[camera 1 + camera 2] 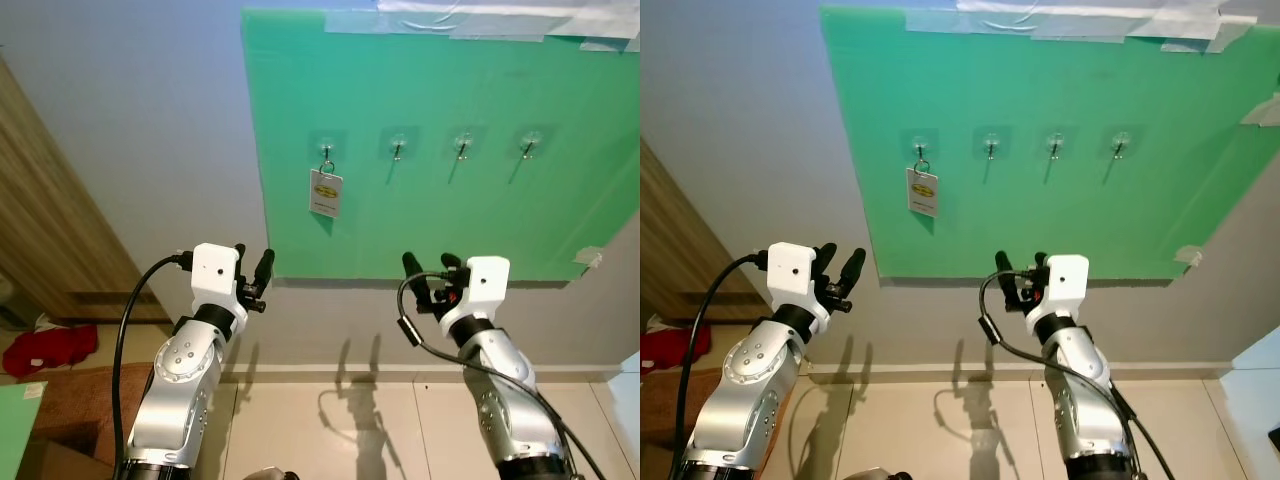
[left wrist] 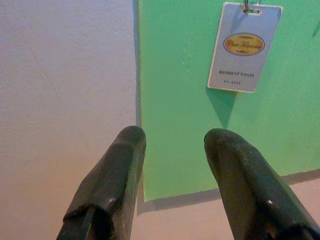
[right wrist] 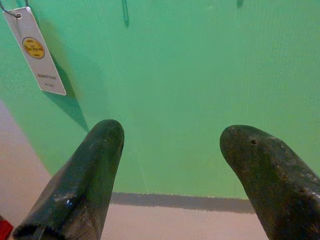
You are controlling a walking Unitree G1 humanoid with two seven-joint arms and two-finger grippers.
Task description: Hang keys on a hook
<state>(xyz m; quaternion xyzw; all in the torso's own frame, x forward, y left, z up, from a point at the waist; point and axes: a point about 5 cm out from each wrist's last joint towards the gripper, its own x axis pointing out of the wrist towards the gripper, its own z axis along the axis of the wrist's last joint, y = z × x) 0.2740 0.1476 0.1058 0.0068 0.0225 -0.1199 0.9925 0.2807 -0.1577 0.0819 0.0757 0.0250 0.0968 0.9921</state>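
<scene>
Green board (image 1: 500, 200) taped to a pale grey wall carries a row of four small clear hooks. On the leftmost hook (image 1: 327, 150) hangs the key tag (image 1: 326, 192), a white rectangular pass with a gold oval emblem and small dark lettering, held by a thin metal ring at its top. It hangs flat against the board and looks settled; no separate keys can be made out on the ring. The other three hooks are bare.

Below the board, both arms are raised toward it. The left gripper (image 1: 254, 268) sits below and to the left of the tag, fingers spread apart and holding nothing. The right gripper (image 1: 428, 267) is under the middle hooks, fingers likewise apart and empty.

Judging by this, the hanging step looks done; the next move would be to draw the arms back without brushing the tag.
</scene>
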